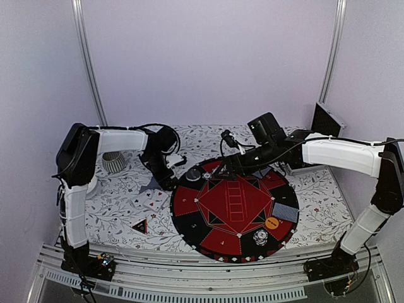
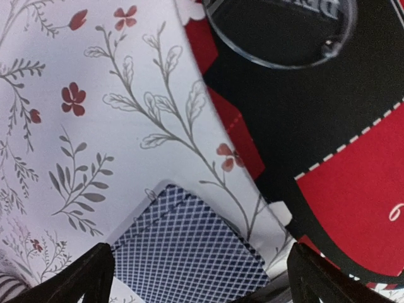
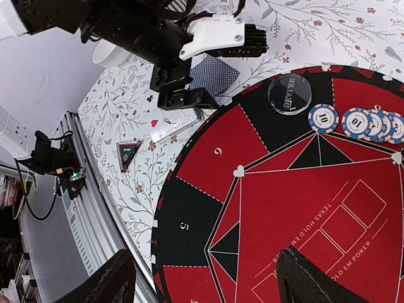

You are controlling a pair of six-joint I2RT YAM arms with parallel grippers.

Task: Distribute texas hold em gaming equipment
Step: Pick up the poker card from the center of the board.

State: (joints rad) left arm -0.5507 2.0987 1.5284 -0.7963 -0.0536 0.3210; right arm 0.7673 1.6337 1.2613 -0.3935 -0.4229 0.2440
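Over the flowered worktop (image 2: 38, 208), just off the left rim of the round mat (image 2: 353, 202): left end effector (image 2: 199, 284), fingers (image 2: 82, 278) spread wide, gripping nothing. Between those fingers, flat on the cloth, two overlapping blue-backed cards (image 2: 189, 252), far corner toward the mat's edge, near it yet apart. Cannot tell whether either finger touches them. To the left of the cards and beyond them, open cloth.

Just inside the mat's rim, a dark dealer disc (image 3: 290, 93). Beside it, overlapping in a row, blue-and-white poker chips (image 3: 356, 122) marked 10.

Above the mat's red field: right end effector (image 3: 205, 252), fingers likewise apart, empty, with bare mat underneath.

On the cloth just beside the left end effector, face-up cards (image 3: 177, 123). Further toward the worktop's near edge, well apart, the black-red triangle (image 3: 128, 153).

In the mat's near right sectors, close to the rim: an orange disc (image 1: 272, 222), a chip stack (image 1: 261, 237) and grey-blue cards (image 1: 285, 213).
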